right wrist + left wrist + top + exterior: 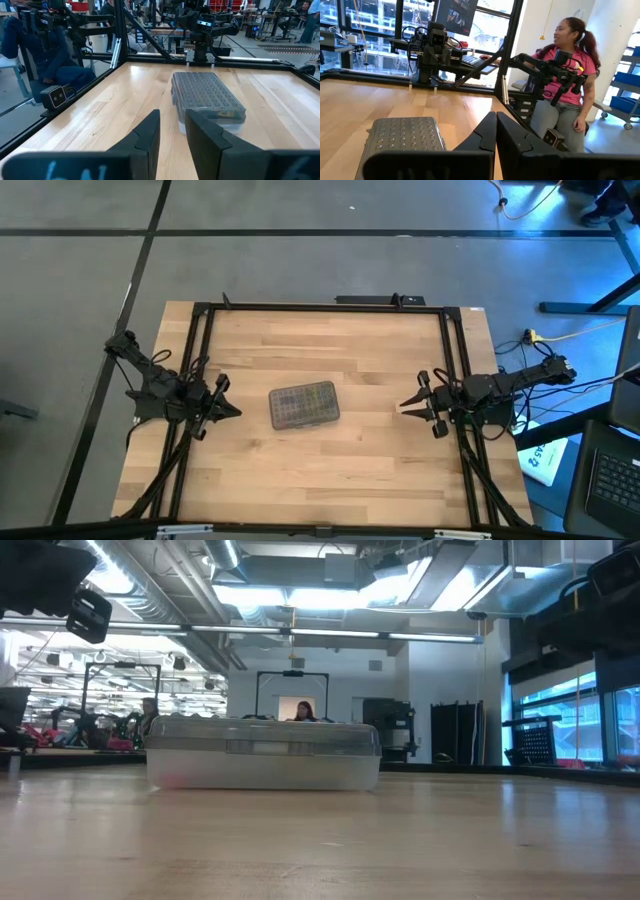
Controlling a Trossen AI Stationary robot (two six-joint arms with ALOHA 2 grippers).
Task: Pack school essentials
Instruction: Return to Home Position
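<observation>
The green-and-yellow crayon box (223, 115) shows only as a strip of colour through the clear wall of the plastic case (305, 405); whatever else is inside is hidden under the grey dotted lid, which is down. The case lies flat about mid-table (330, 475), with bare wood on all sides and well clear of the black frame rails (320, 307) along the table's edges. It sits between the two arms. The left gripper (496, 117) hovers by the left rail with its fingers pressed together, holding nothing; the right gripper (172, 115) hovers by the right rail with its fingers a little parted and empty. Nothing lies between either gripper and the case. Past the table a person in a pink top (565, 87) sits near an arm mount, and a person in blue (30, 45) sits beside the frame. A white sheet (545, 460) on the floor carries a blue mark I cannot read.
</observation>
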